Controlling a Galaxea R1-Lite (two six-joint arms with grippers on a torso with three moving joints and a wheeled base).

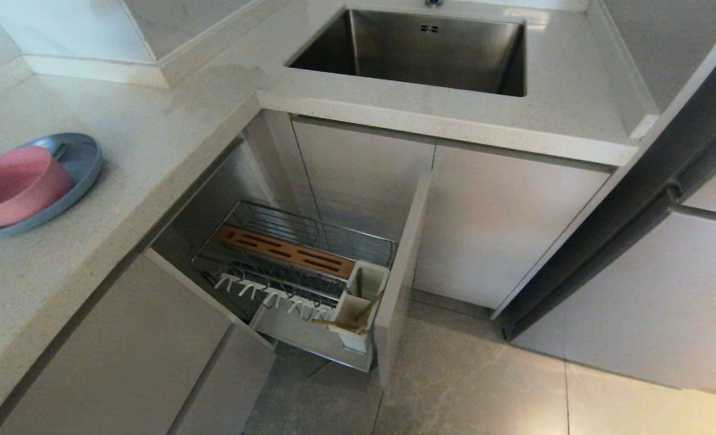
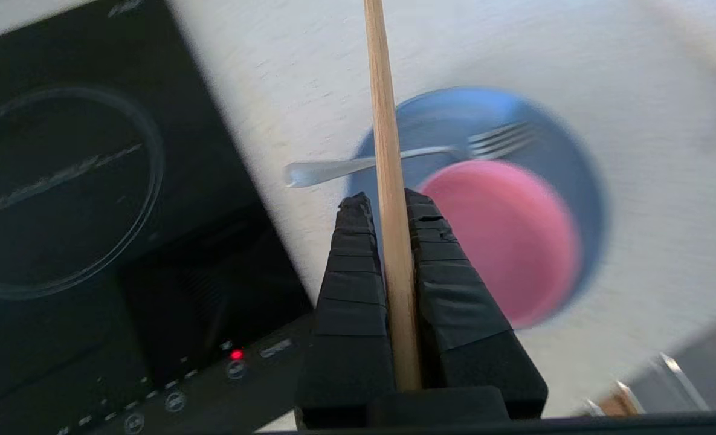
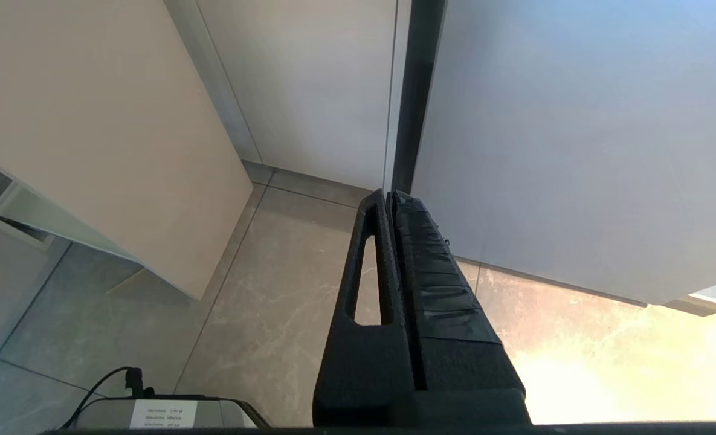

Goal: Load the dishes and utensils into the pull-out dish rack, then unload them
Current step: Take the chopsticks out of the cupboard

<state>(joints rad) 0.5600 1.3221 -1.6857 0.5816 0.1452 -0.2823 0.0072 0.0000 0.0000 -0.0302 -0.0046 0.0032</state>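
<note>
I have the rack (image 1: 297, 266) pulled out below the counter (image 1: 152, 157), low in the corner, its white cup (image 1: 361, 305) at the near end by the front panel; one chopstick (image 1: 345, 325) already leans in it. Up on the counter to my left sit the plate (image 1: 83, 158) and, on it, the bowl (image 1: 13, 184).

My left gripper (image 2: 383, 208) is out of the head view, above the counter beside the black cooktop (image 2: 92, 211). Its jaws pinch a chopstick (image 2: 388, 151), which runs straight out along the fingers and well beyond their tips. Past it lies the plate with the bowl and a metal fork (image 2: 406, 158) set crosswise to the stick.

So the cup is well away from these jaws, down and to the right, and I judge the stick must be turned end-down to drop in.

My right gripper (image 3: 391, 196) hangs parked over the floor, fingers pressed together, empty.
</note>
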